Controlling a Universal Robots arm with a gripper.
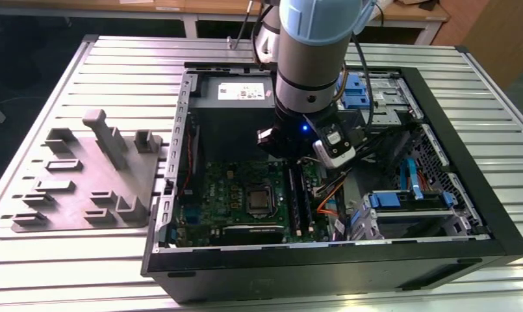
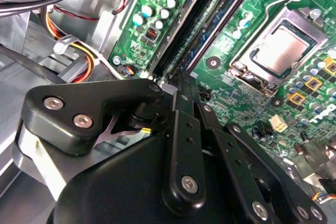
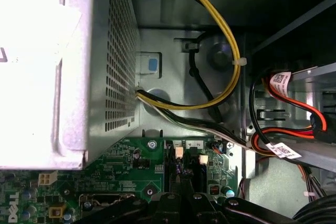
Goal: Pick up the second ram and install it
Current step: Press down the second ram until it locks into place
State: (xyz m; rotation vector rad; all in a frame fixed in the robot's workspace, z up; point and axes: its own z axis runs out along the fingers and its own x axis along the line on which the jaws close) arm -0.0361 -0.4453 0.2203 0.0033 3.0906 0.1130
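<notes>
Tool down over the RAM slots inside the open case

The arm is reaching into the open black case [image 1: 469,214], which is lying on a ribbed metal table [image 1: 71,260]. The tool [image 2: 181,80], matte black with shiny screw heads, is sitting low over the green motherboard [image 2: 239,85], its narrow tip right at the end of the long black slots [image 2: 210,22]. The fingers are looking pressed close together in the second wrist view, but whether they are clamping anything I cannot tell.

A long, flat, dark stick, seemingly the ram [image 1: 293,198], is lying along the slots just below the tool in the exterior view; whether it is seated or loose is unclear.

Beside the slots, the square metal CPU socket [image 2: 278,51] is gleaming under its wire lever. In the first wrist view a perforated steel box [image 3: 113,61] is flanking looping yellow and black cables [image 3: 228,66]. A grey plastic holder tray [image 1: 92,175] with blocky uprights is resting on the table to the exterior view's left of the case
</notes>
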